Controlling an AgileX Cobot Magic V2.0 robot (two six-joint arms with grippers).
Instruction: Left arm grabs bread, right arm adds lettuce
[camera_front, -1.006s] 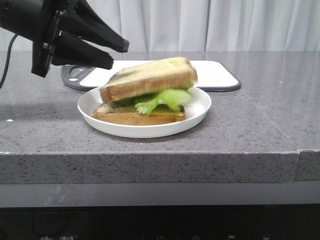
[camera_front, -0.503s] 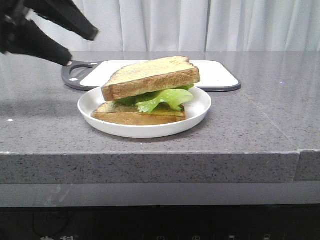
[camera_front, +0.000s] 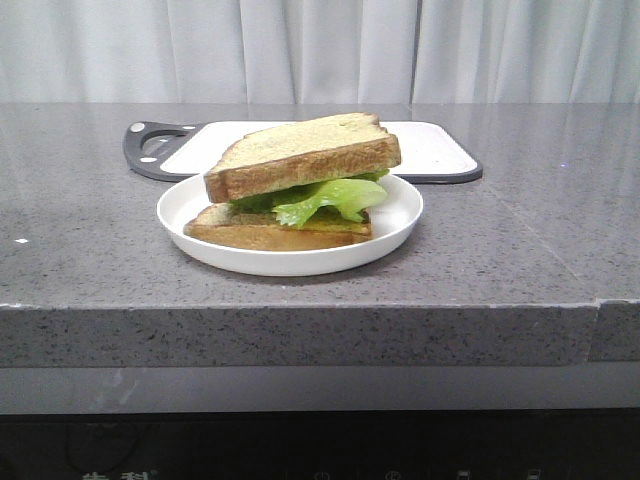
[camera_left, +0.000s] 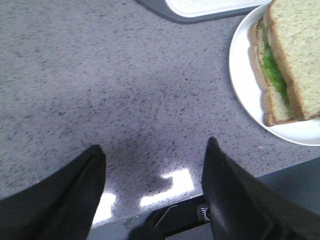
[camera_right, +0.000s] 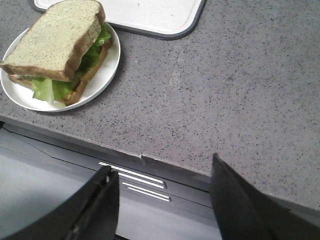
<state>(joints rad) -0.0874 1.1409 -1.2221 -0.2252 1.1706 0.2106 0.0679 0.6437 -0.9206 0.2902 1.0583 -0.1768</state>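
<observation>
Bread (camera_front: 305, 152) sits at frame centre in the front view, tilted atop the lettuce (camera_front: 330, 197) and a thinner slice on the white plate (camera_front: 400, 215); neither arm shows. The stacking looks finished, so I judge nothing remains but to keep clear.

Left wrist view: the left gripper (camera_left: 152, 180) hangs with jaws spread, empty, above bare counter (camera_left: 110, 85), plate at upper right.

Right wrist view: the right gripper (camera_right: 165, 200) is likewise parted and empty, sandwich at upper left.
</observation>
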